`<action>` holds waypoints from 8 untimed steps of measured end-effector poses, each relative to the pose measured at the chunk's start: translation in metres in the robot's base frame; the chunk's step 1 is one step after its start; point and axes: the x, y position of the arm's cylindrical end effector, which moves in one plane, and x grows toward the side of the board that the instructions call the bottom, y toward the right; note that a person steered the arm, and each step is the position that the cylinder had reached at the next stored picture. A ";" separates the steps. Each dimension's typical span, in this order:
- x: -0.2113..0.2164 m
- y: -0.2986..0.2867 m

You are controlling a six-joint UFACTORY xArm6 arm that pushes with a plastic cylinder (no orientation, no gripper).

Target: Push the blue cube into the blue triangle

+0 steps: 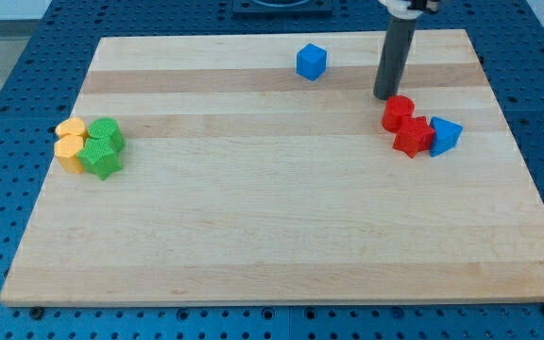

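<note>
My tip (pixel 384 95), the lower end of the straight dark rod, rests on the pale wooden board (pixel 281 236) in the upper right of the frame; it is a bare rod end with nothing to open or close, and it grips nothing. Just below and slightly right of it sits a red cylinder block (pixel 398 112), very near the tip, though whether they touch cannot be told. Touching that cylinder on its lower right is a red star-shaped block (pixel 412 137), and pressed against the star's right side is the blue triangle block (pixel 445 135). The blue cube (pixel 311 61) stands alone near the top edge of the board, to the left of the tip and well apart from the blue triangle, with the rod and the red blocks lying between them. Far off at the middle left of the frame is a tight cluster: two yellow blocks (pixel 69 138), shapes unclear, touching two green blocks (pixel 103 147). The board lies on a blue perforated table (pixel 8 113).
</note>
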 end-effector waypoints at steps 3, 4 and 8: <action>-0.043 -0.211; -0.076 -0.163; -0.074 -0.076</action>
